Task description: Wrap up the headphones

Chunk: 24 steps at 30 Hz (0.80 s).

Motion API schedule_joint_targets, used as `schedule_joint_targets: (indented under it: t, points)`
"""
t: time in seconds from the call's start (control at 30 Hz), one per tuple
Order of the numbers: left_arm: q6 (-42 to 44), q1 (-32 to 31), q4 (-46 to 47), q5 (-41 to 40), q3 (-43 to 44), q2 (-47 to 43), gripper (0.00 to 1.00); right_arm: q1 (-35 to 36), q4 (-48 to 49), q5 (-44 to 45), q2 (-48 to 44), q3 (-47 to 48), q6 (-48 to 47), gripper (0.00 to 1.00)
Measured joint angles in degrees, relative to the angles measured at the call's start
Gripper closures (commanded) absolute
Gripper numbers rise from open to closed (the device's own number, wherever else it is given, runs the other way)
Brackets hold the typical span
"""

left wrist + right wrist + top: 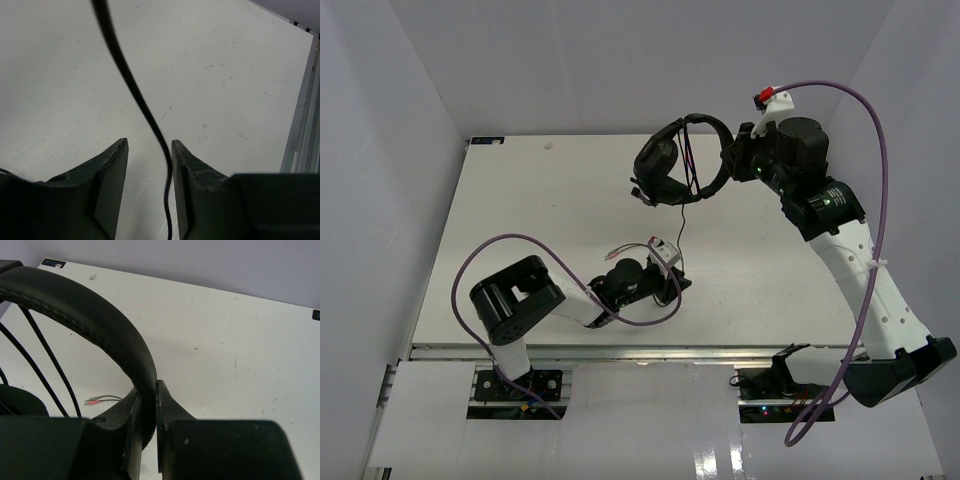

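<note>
Mid-wrap: my right jaws clench the headphones (pixel 100 325) by the headband; left jaws stand parted around the cable (pixel 132 85). Next, I'd pinch it and loop it round.

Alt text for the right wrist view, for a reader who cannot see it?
The right hand is shut on the black padded headband of the headphones, held above a white table. Thin black cable strands hang at left, and its plugs lie on the table.
</note>
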Motion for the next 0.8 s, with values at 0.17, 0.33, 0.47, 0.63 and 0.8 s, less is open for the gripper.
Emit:
schedule_joint_targets:
  t: [0.17,0.33,0.47,0.63,0.8]
  points:
    - [-0.7,0.0,-0.9,0.8,0.2,2.1,0.99,-0.3,-0.1,-0.9,-0.4,0.0,0.0,0.92]
    - [-1.1,0.7,0.5,1.5,-2.4,1.7,1.0,-1.7,-0.4,-5.6,-1.7,-0.1,-0.1,0.92]
    - [-1.2,2.0,0.7,3.8,-3.8,1.6,1.0,-2.7,-0.8,-10.7,-3.8,-0.8,0.0,0.92]
    - [-1.2,2.6,-1.1,9.0,-1.2,2.2,1.0,-3.6,-1.0,-16.2,-4.8,-2.1,1.5,0.92]
    - [-1.2,2.2,-4.9,13.9,5.5,5.9,1.0,-5.1,-0.9,-20.8,-4.3,-2.7,3.9,0.92]
